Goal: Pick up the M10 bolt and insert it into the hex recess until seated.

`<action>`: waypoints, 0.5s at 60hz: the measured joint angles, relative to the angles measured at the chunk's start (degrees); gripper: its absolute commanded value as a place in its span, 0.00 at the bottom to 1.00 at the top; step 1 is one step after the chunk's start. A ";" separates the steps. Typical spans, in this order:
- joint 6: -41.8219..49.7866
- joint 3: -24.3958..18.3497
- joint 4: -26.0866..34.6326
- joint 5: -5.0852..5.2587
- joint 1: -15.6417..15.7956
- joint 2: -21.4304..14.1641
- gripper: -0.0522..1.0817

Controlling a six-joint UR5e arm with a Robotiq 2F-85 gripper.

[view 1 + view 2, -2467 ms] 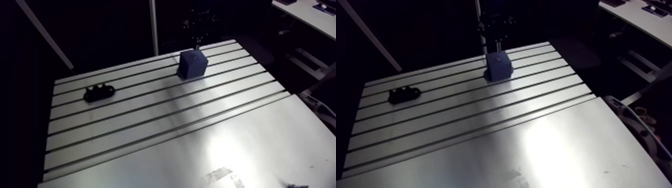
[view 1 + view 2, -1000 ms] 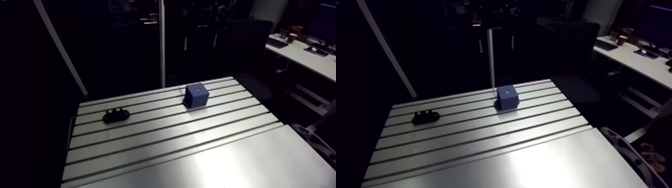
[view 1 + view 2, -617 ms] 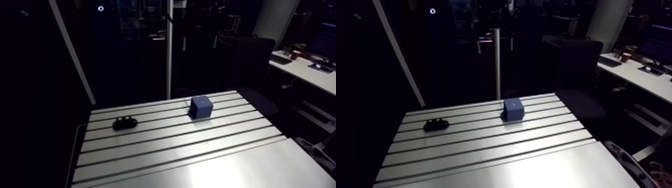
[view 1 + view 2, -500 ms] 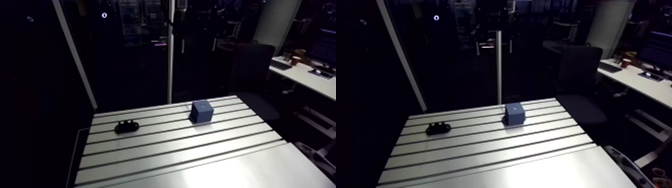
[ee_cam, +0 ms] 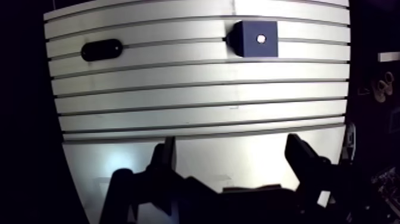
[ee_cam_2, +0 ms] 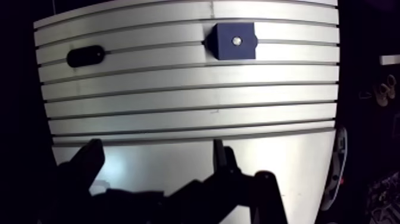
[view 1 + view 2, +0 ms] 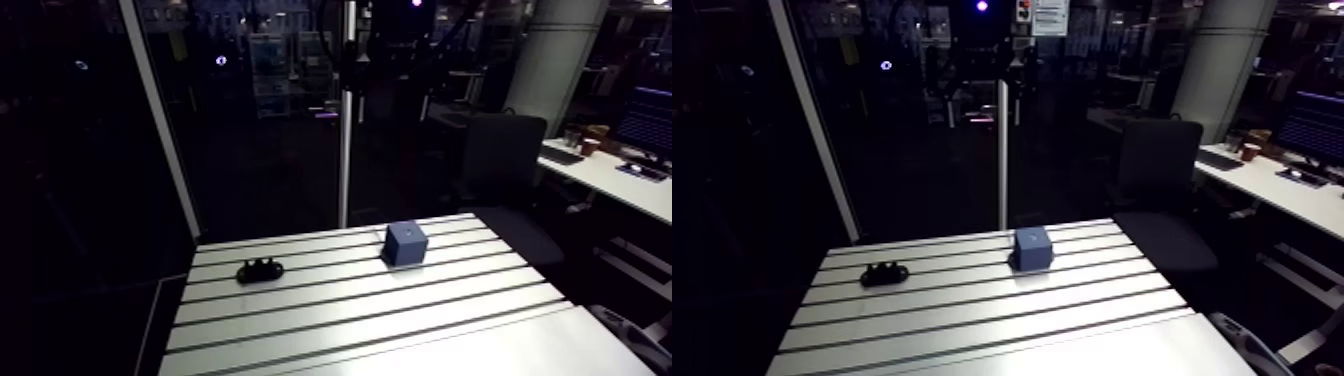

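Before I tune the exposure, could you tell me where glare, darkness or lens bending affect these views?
Arm view: table moderately lit, no hard glare, blue block and black holder readable. Wrist view: table slots bow into curves, glare on bare metal by the open end effector, itself a dark silhouette.

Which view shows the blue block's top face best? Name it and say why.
The wrist view: it looks straight down on the blue block, so its top face and the small bright spot at its centre show plainly. The arm view shows it small, from a slant; the spot is barely visible.
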 measured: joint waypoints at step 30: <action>-0.18 -1.27 -0.34 -0.06 0.04 -0.15 0.05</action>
